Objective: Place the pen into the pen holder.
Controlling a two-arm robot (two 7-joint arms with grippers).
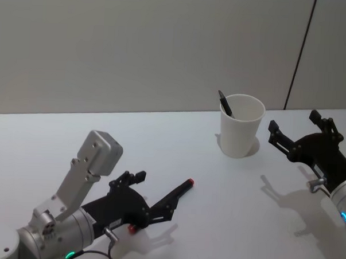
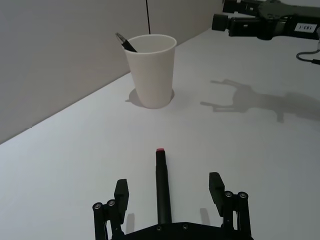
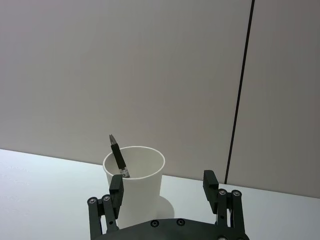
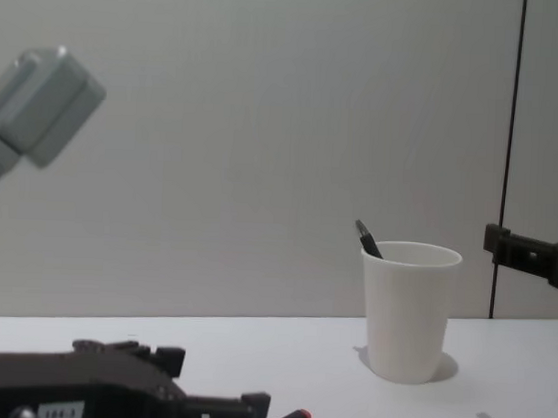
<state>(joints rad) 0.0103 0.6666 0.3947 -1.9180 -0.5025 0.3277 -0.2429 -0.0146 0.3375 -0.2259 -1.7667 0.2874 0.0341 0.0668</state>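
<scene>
The pen holder (image 1: 239, 132) is a white paper cup standing upright at the back right of the table. A dark pen (image 1: 225, 104) stands inside it, leaning on the left rim with its tip sticking out above. My right gripper (image 1: 294, 124) hovers open and empty just right of the cup, which the right wrist view has straight ahead (image 3: 137, 200) with the pen (image 3: 117, 157) in it. My left gripper (image 2: 168, 187) is low over the table at the front left, open. A black rod with a red tip (image 2: 160, 165) points forward between its fingers, touching neither.
The white table (image 1: 161, 135) runs back to a grey wall with a dark vertical seam (image 1: 300, 55). The left arm's grey wrist housing (image 1: 94, 160) rises above the front left corner. In the chest view the cup (image 4: 408, 314) stands right of centre.
</scene>
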